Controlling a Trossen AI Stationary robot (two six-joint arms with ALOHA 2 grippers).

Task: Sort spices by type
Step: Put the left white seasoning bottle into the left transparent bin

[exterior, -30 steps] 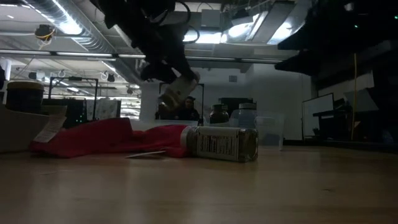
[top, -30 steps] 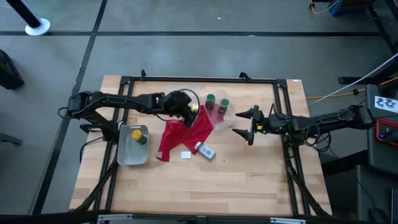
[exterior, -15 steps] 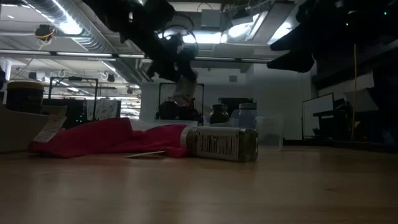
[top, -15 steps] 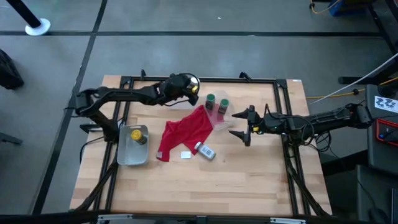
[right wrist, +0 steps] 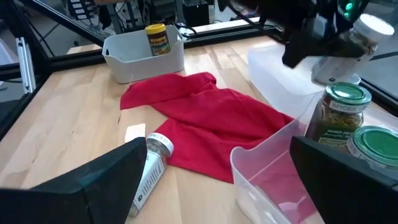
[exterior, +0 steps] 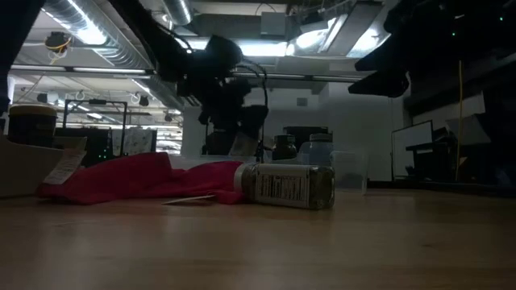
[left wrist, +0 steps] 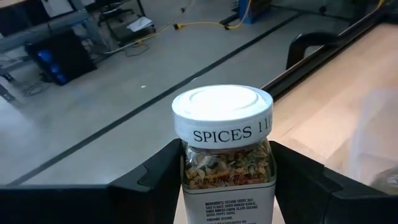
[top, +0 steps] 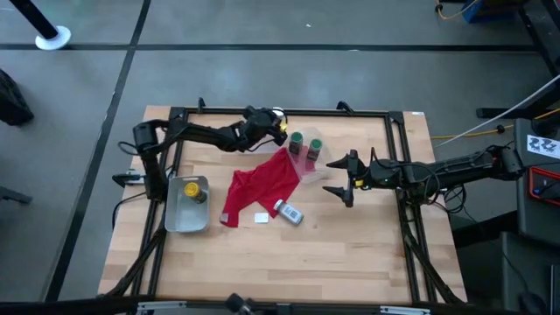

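White-capped jar [left wrist: 225, 152] — flaky spice inside

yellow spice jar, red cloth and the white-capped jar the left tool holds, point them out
yellow spice jar [right wrist: 157, 38], right wrist view, its label
red cloth [top: 262, 185], high view, its middle
white-capped spice jar [left wrist: 222, 112], left wrist view, its cap

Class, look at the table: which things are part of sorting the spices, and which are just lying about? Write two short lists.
Part of the job:
white-capped jar held in the left tool
two green-capped jars in the clear tub
yellow jar in the grey tub
jar lying on its side

Just lying about:
red cloth
small white card
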